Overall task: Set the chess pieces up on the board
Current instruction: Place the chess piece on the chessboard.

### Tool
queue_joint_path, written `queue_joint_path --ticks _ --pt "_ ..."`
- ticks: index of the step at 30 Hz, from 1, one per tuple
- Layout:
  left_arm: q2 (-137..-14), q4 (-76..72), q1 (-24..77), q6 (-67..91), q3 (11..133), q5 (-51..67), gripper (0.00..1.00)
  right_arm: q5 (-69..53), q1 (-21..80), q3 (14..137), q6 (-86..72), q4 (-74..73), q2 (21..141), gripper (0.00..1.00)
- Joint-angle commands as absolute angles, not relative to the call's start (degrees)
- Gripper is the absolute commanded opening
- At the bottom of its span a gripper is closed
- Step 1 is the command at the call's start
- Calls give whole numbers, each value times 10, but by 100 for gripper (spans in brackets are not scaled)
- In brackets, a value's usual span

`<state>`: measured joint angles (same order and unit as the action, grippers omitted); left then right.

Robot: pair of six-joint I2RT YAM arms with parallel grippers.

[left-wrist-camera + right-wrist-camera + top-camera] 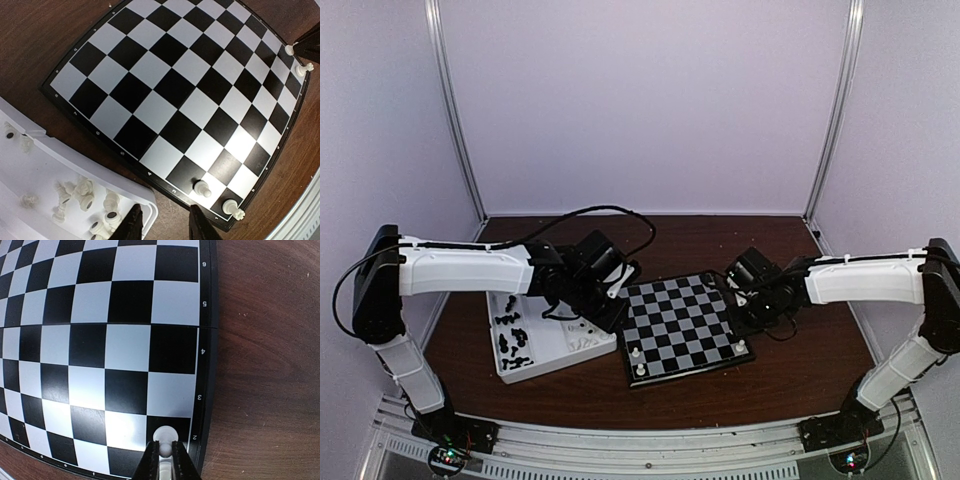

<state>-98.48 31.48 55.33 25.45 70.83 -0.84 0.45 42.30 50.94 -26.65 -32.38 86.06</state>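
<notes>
Closed on a cream pawn point(164, 434), the right pincer point(164, 447) stands at the board point(125, 340) edge. Left pincer point(165, 210) hangs open over the white tray point(90, 167) corner, loose pieces point(82, 192) heaped inside.

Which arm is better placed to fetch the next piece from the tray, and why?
Left: the left jaws hang open at the tray, by its white pieces; the right jaws are shut on a pawn across the board.
</notes>
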Motion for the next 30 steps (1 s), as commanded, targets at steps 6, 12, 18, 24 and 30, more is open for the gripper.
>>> queue_joint_path --ticks 6,12,18,24,30 --pt "-993 300 549 256 725 0 33 2 418 500 -253 -327 870 9" --pt "-993 300 549 256 726 -1 33 -16 418 495 -253 -323 873 9" --pt "-994 300 549 255 726 0 33 -18 418 498 -252 -319 881 13" --pt "-994 300 549 254 727 0 33 -9 418 503 -251 -325 876 22" --pt "-994 296 551 249 725 31 39 -3 413 513 -244 -336 859 29"
